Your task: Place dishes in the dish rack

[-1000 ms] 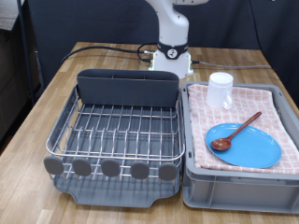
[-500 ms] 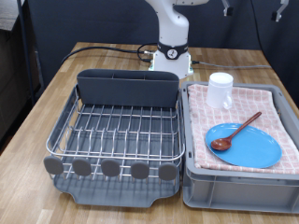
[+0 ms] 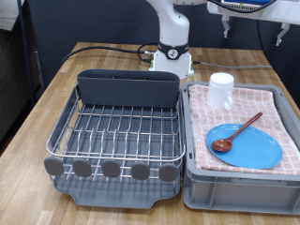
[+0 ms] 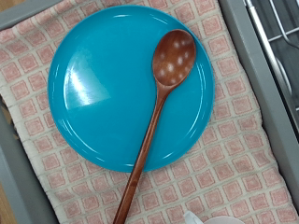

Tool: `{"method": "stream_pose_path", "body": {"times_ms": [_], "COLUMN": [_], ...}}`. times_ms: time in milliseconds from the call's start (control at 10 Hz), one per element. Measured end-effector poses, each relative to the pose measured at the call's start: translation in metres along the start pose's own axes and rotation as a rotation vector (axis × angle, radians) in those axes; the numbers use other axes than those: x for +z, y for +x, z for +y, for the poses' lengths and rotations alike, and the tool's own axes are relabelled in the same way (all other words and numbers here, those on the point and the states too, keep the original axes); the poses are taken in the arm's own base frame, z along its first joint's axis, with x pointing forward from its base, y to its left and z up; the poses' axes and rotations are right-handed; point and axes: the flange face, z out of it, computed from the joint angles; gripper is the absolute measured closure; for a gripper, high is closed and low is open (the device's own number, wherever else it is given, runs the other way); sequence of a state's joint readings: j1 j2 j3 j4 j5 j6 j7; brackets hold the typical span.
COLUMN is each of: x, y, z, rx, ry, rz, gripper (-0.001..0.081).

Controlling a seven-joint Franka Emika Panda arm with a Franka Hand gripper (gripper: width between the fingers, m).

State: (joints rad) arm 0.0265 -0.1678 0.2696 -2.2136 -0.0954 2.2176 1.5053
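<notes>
A bright-blue plate [image 3: 251, 150] lies on a checked cloth at the exterior view's right, and it fills the wrist view [image 4: 103, 93]. A reddish-brown wooden spoon [image 3: 236, 131] rests across it, bowl on the plate and handle pointing off its edge [image 4: 157, 107]. A white mug [image 3: 221, 90] stands upside down on the cloth behind the plate. The silver wire dish rack [image 3: 117, 131] on its dark tray holds nothing, and its grey cutlery holder [image 3: 127, 87] stands at the back. My gripper [image 3: 252, 33] hangs open high above the plate and mug. Its fingers are out of the wrist view.
The checked cloth [image 3: 272, 105] lines a grey bin [image 3: 234, 190] at the right of the rack. The robot base [image 3: 172, 54] and black cables [image 3: 103, 49] sit at the back of the wooden table [image 3: 28, 141]. A rack wire shows at one corner [image 4: 280, 37].
The gripper has come down into the exterior view at the top right, above the bin. Plate, spoon and mug have not moved.
</notes>
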Motion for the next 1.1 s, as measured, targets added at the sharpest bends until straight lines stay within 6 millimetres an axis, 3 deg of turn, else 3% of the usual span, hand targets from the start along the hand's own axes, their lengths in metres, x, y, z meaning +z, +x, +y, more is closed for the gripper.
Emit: {"method": "stream_pose_path", "body": {"times_ms": [200,700,1100], "x": [0.006,0.068,0.097], "y": [-0.009,-0.060,-0.074], "z": [-0.001,-0.006,-0.009], "rx": [-0.041,-0.016,0.012], "ry": [-0.009,0.003,0.035], "rz": [0.051,0.134,0.136], "gripper": [0.0004,0.0004,0.0004]}}
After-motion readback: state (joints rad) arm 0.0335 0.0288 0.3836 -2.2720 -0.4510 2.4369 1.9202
